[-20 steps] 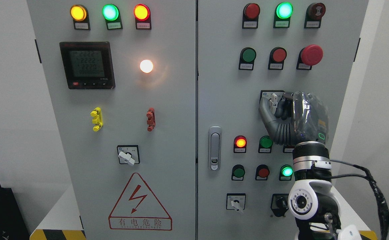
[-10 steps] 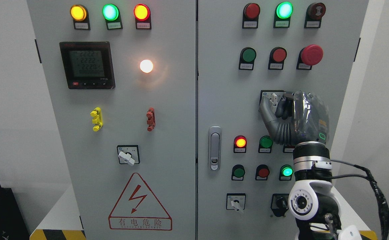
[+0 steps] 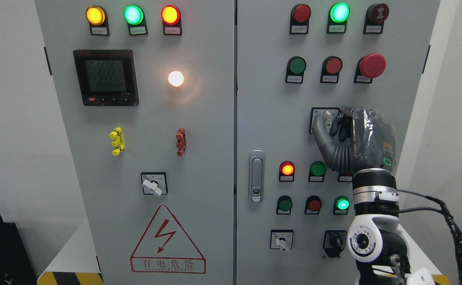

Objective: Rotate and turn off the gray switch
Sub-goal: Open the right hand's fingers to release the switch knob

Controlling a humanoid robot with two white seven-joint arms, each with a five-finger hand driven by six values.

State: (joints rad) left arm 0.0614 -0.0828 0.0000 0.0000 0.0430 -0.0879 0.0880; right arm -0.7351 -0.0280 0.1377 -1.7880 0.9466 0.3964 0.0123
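Right hand (image 3: 355, 136) raised at centre right of the frame, arm coming up from the lower right corner. Thumb (image 3: 321, 134) and dark fingers (image 3: 339, 128) closed narrow around the gray switch (image 3: 327, 117), pinching its small pale knob from either side. Knob upright, seated on a square plate on the right door of the cabinet (image 3: 262, 99), just below the row with the big red mushroom button (image 3: 371, 65). Back of the hand wrapped in shiny clear film, hiding most of the plate's right half.

Directly under the hand, a lit red lamp (image 3: 287, 169) and a green button (image 3: 317, 169); lower still, a glowing green lamp (image 3: 342, 204) near the wrist. Two more small rotary switches at the bottom right, one white-handled (image 3: 281, 241), one black (image 3: 335, 240).

On the left door, a digital meter (image 3: 105, 77) at upper left, a bright white lamp (image 3: 175, 78) beside it, and a triangular warning sign (image 3: 167, 241) at the bottom. Door handle (image 3: 256, 176) just right of the seam between the doors. Left hand out of the frame.
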